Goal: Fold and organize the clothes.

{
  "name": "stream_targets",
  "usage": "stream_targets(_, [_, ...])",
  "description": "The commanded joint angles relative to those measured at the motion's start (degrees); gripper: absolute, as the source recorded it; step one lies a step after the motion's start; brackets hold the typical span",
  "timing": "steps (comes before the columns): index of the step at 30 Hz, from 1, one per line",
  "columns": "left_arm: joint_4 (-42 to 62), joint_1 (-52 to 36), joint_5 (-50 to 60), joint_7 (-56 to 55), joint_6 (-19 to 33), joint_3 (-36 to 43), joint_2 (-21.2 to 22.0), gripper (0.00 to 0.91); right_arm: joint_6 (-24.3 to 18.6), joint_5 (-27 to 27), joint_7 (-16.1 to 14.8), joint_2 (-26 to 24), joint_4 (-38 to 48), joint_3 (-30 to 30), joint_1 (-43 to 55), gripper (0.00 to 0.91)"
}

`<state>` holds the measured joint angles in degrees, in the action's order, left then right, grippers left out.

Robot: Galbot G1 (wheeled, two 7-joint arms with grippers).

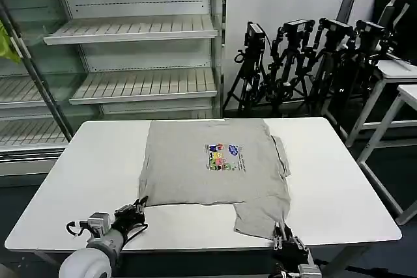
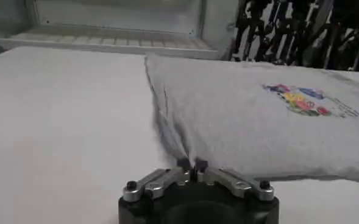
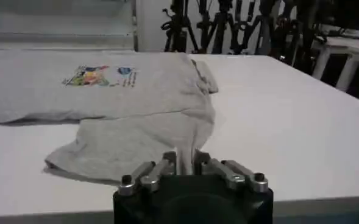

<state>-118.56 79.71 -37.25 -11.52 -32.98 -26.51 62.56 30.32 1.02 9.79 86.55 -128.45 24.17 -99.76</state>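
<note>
From the head camera I see the grey shirt [image 1: 212, 164] lying flat on the white table [image 1: 339, 174], print side up, its top close to the far edge and its hem reaching toward the near edge. A flap of the shirt hangs lower on my right, almost to the near edge. My left gripper [image 1: 138, 211] sits at the shirt's near left corner, and my right gripper [image 1: 283, 232] is at the near edge, right at the tip of that lower flap. Behind the table I see empty shelves [image 1: 140, 30] and a row of black tripods [image 1: 306, 56].

On the left wrist camera, the left gripper [image 2: 192, 165] has its fingers pinched together on the shirt's [image 2: 252, 128] corner, with the fabric creased up from that spot. The multicoloured print [image 2: 301, 100] lies further along the cloth.

On the right wrist camera, the right gripper [image 3: 186, 159] is clenched on the edge of the shirt [image 3: 136, 115], and a ridge of cloth rises between its fingers.
</note>
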Motion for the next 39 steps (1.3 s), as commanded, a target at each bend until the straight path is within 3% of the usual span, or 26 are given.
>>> stream_targets(1, [-7.7, 2.9, -2.4, 0.0, 0.0, -1.6, -0.3, 0.050, -4.6, 1.1, 0.7, -0.5, -5.6, -0.3, -3.7, 0.000])
stream_targets(10, [-19.0, 10.0, -3.0, -0.3, -0.1, -6.1, -0.7, 0.050, -5.5, 2.2, 1.1, -2.6, -17.8, 1.5, -10.8, 0.000])
stream_targets(15, [-22.0, 10.6, -3.7, -0.5, -0.1, -8.2, -1.3, 0.050, -5.5, 6.8, 1.5, -4.0, -20.8, 5.5, -8.9, 0.000])
stream_targets(23, [-15.1, 3.6, -7.5, -1.4, -0.1, -6.8, -3.1, 0.050, -3.8, 14.7, 2.9, -8.5, -14.6, 10.8, 5.5, 0.000])
stream_targets(34, [-2.7, -10.6, -10.2, -2.1, -0.1, -1.9, -4.5, 0.050, -1.5, 22.5, 5.5, -14.1, -1.5, 9.9, 24.6, 0.000])
stream_targets(39, [2.5, -16.7, -9.1, -2.2, 0.0, 1.4, -5.4, 0.050, -0.1, 23.3, 7.5, -15.3, 5.6, 5.7, 31.7, 0.000])
